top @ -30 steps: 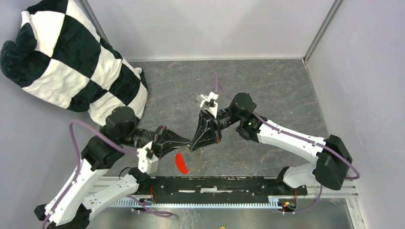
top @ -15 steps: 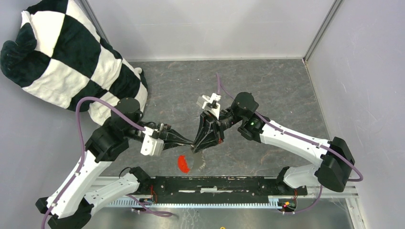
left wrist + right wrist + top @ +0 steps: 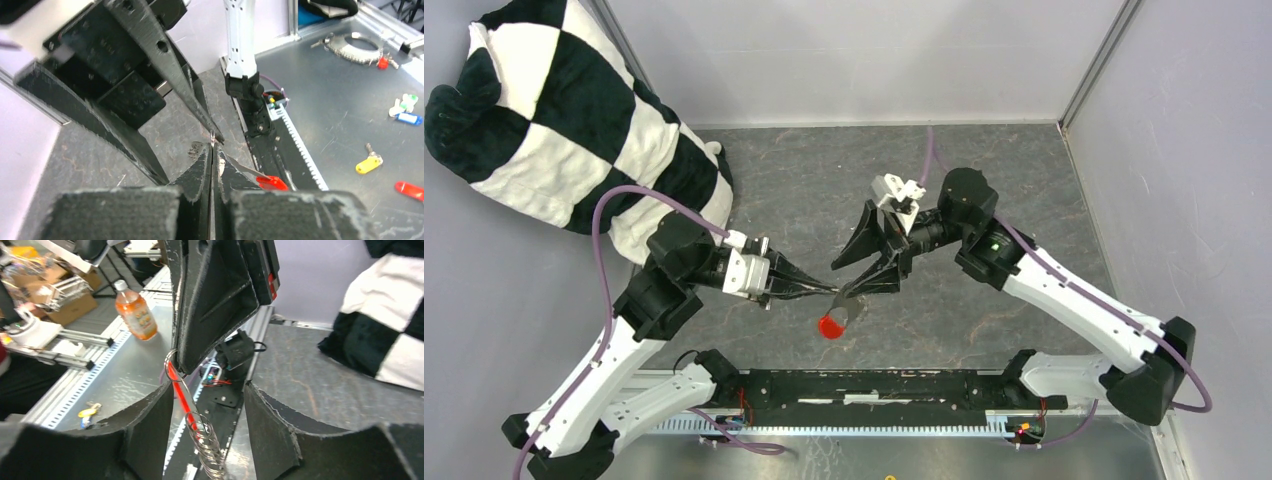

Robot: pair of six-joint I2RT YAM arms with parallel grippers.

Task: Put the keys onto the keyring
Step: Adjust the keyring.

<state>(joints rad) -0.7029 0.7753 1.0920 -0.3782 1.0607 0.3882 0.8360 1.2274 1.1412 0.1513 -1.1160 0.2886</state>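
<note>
Now your left hand [image 3: 828, 290] is closed tight on the keyring [image 3: 831, 326], which hangs above the tabletop [image 3: 1024, 200], and your right hand [image 3: 850, 278] stands open and empty beside it; next, I think, it must close on the keyring.

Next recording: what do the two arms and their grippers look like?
The left arm and right arm have white link shells and black joint housings, each with a purple cable looping along it. A small green light shows on the right arm. The left gripper and right gripper carry black, tapering jaws with a rough surface.
</note>
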